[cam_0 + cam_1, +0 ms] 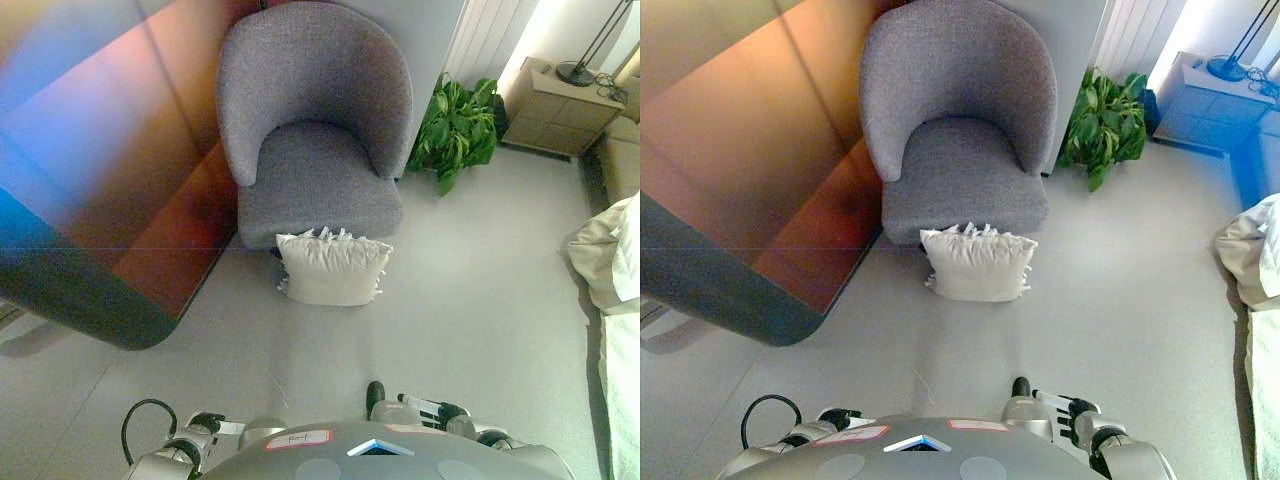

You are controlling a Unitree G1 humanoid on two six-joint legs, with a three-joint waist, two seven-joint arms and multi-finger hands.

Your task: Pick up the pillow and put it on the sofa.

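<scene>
white pillow (332, 268) upright, long axis sideways, leaning on grey armchair (315, 130)

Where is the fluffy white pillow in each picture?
Left eye view: the pillow is just right of the middle, on the floor, leaning against the front of the grey armchair.
Right eye view: the pillow is near the middle, in the same spot by the armchair.
Shared landmark: the green plant to the right of the armchair.

Grey floor (480, 300), potted plant (458, 128), wooden nightstand (550, 110).
</scene>
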